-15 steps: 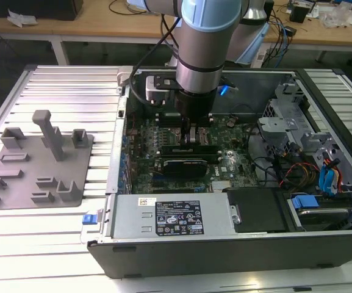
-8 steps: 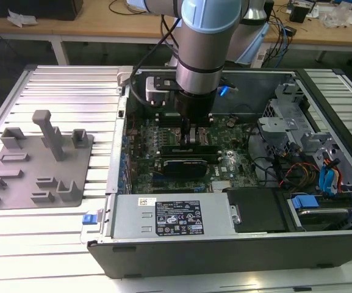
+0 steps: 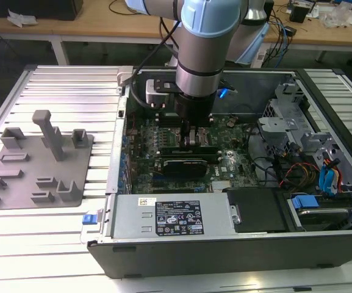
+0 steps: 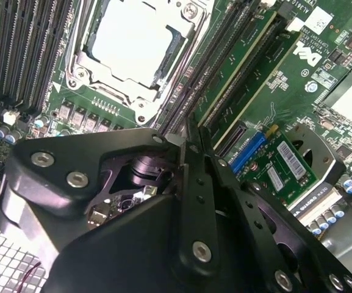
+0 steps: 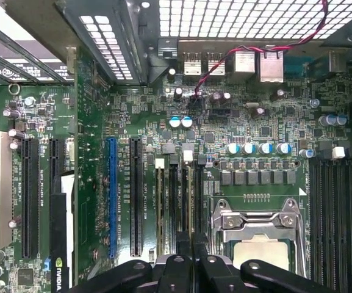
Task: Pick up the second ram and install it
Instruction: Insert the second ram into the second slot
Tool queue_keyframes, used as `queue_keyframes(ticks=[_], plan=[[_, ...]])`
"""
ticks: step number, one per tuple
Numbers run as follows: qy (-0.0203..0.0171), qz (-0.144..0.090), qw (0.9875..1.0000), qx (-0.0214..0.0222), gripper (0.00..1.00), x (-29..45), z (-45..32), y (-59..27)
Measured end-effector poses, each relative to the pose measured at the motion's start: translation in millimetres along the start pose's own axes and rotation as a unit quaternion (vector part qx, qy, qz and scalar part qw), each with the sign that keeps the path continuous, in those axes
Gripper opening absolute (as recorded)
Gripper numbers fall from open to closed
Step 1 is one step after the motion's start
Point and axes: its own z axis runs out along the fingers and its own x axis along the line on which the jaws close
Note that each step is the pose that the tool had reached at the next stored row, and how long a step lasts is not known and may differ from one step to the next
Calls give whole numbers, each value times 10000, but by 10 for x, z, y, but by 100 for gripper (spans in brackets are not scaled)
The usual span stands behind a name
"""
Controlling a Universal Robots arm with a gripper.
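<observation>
a lab: cluttered workbenches (image 3: 84, 18); open computer case (image 3: 224, 244) on slatted table (image 3: 60, 91)

Bright, even overhead light washes the ribbed metal table (image 3: 60, 85) pale in the exterior view, with glare along its near edge. Both wrist views are sharp; the black gripper (image 4: 191, 152) lies in focus.

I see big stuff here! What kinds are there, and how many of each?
Robot arm: 1
Open computer case: 1
Grey tray: 1
Total: 3
</observation>
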Motion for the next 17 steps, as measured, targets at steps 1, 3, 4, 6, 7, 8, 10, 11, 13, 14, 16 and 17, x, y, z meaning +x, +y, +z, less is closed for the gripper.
queue_keyframes(ticks=[1, 3, 4, 6, 7, 8, 10, 11, 13, 14, 16, 17], plan=[[0, 0, 10000, 0, 9, 0, 0, 0], [-2, 0, 10000, 1, 9, -1, 7, -1], [-1, 0, 10000, 0, 9, 0, 16, -1], [-1, 0, 10000, 1, 9, 1, 30, -1], [0, 0, 10000, 0, 9, 1, 29, -1], [0, 0, 10000, 0, 9, 1, 30, -1], [-1, 0, 10000, 0, 9, 1, 31, -1], [-1, 0, 10000, 0, 11, 0, 31, -1], [-1, 0, 10000, 0, 18, 1, 31, -1], [-1, 0, 10000, 1, 18, 1, 31, -1], [-4, 0, 10000, 0, 18, -1, -21, 1], [-4, 0, 10000, 1, 18, -2, -55, 2]])
